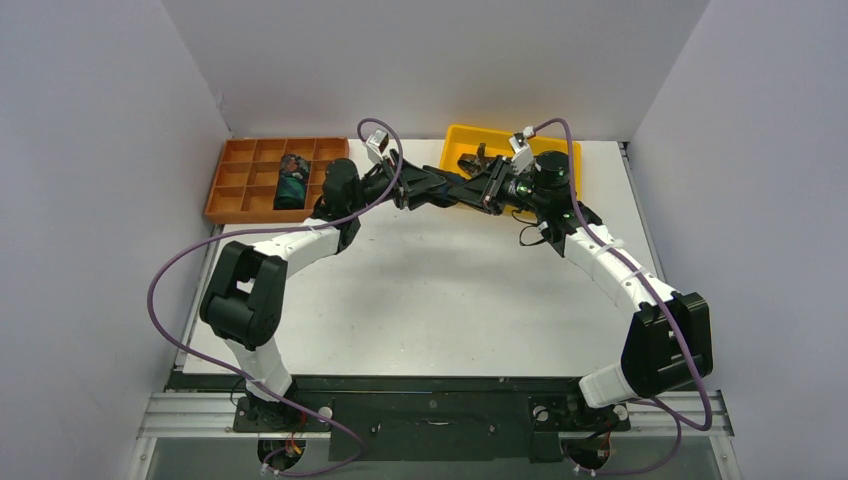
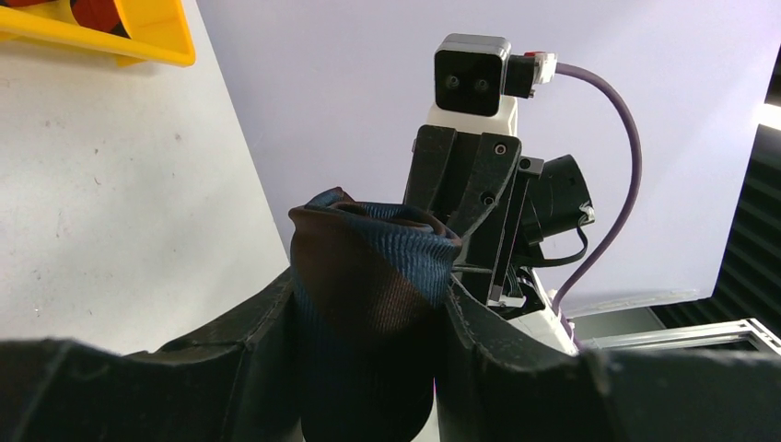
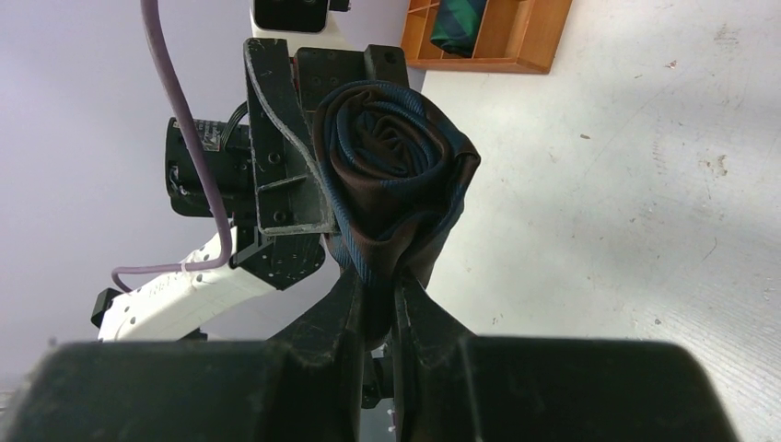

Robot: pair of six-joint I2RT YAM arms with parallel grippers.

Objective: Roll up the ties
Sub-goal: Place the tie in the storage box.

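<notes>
A rolled tie, navy blue with brown bands, hangs in the air between both grippers over the back middle of the table. In the right wrist view its spiral end (image 3: pixel 396 166) faces the camera. My right gripper (image 3: pixel 378 295) is shut on the roll's lower edge. My left gripper (image 2: pixel 368 313) is shut around the roll's body (image 2: pixel 368 276). In the top view the two grippers, left (image 1: pixel 455 188) and right (image 1: pixel 485 186), nearly meet, with part of the roll showing between them. A dark teal patterned roll (image 1: pixel 292 182) sits in the orange organizer (image 1: pixel 240 165).
A yellow bin (image 1: pixel 462 137) stands at the back behind the grippers, with dark fabric in it (image 1: pixel 478 157) and something red showing (image 2: pixel 92 11). The organizer also shows in the right wrist view (image 3: pixel 516 41). Walls close the left, back and right sides.
</notes>
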